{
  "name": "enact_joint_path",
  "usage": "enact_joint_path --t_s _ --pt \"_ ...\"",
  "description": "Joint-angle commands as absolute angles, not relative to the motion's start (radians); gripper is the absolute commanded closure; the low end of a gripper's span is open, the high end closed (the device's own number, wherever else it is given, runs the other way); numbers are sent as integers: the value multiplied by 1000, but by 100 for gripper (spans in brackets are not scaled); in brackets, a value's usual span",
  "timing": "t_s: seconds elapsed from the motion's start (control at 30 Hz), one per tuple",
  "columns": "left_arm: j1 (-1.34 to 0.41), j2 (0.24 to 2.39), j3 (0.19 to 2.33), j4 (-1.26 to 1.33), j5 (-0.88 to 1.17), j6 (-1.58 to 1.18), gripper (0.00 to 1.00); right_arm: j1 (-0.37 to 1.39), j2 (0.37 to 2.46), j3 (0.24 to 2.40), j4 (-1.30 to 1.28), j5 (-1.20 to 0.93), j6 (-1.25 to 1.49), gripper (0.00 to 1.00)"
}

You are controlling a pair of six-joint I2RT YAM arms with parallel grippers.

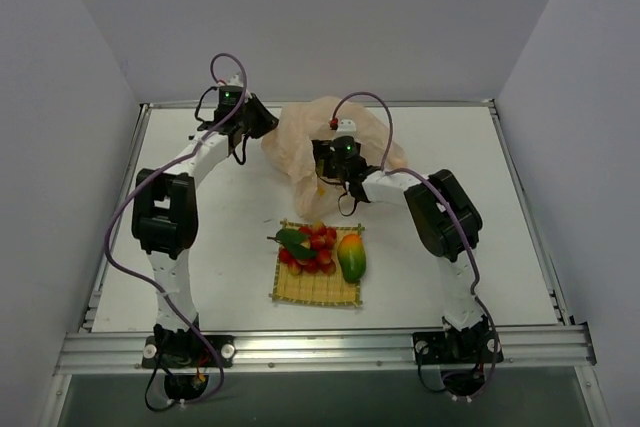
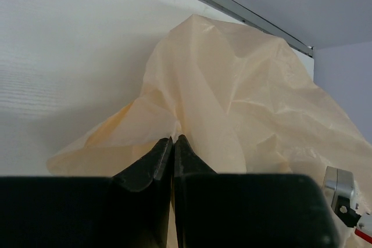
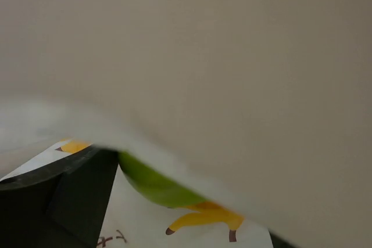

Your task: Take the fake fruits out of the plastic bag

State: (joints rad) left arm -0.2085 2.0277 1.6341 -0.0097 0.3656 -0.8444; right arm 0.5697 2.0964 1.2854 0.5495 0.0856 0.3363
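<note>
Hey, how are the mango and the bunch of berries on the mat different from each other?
The mango is one large smooth fruit, orange-red shading to green; the berries are a cluster of many small red balls with a green leaf. The mango lies on the right side of the mat, the berries left of it, near the middle. Both rest on the mat, outside the bag.

Left arm (image 1: 165, 217) and right arm (image 1: 440, 212): white links, bulky black joint housings, looping purple cables (image 1: 228, 59). A green light (image 1: 229, 97) glows just behind each arm's matte black fingers (image 2: 145, 172).
</note>
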Motion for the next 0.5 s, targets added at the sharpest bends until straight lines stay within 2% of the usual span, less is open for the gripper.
enact_joint_path --t_s 0.0,0.03,0.07,0.1,0.17,0.23,0.47 --pt "-195 2029 1652 21 390 -827 98 566 2115 1335 575 61 322 15" --pt "-189 2032 1652 21 391 -827 98 565 2111 1322 587 57 321 21" --pt "-186 2037 1654 21 391 -827 98 566 2093 1309 618 49 321 43" --pt "-181 2045 1655 28 391 -833 98 566 2079 1296 629 32 319 58" --pt "-172 2055 1660 37 393 -842 98 568 2027 1252 641 28 308 76" --pt "-161 2077 1667 54 393 -864 98 569 1984 1189 650 14 302 79" --pt "-138 2144 1723 86 359 -905 98 571 1731 1017 601 -39 310 79"
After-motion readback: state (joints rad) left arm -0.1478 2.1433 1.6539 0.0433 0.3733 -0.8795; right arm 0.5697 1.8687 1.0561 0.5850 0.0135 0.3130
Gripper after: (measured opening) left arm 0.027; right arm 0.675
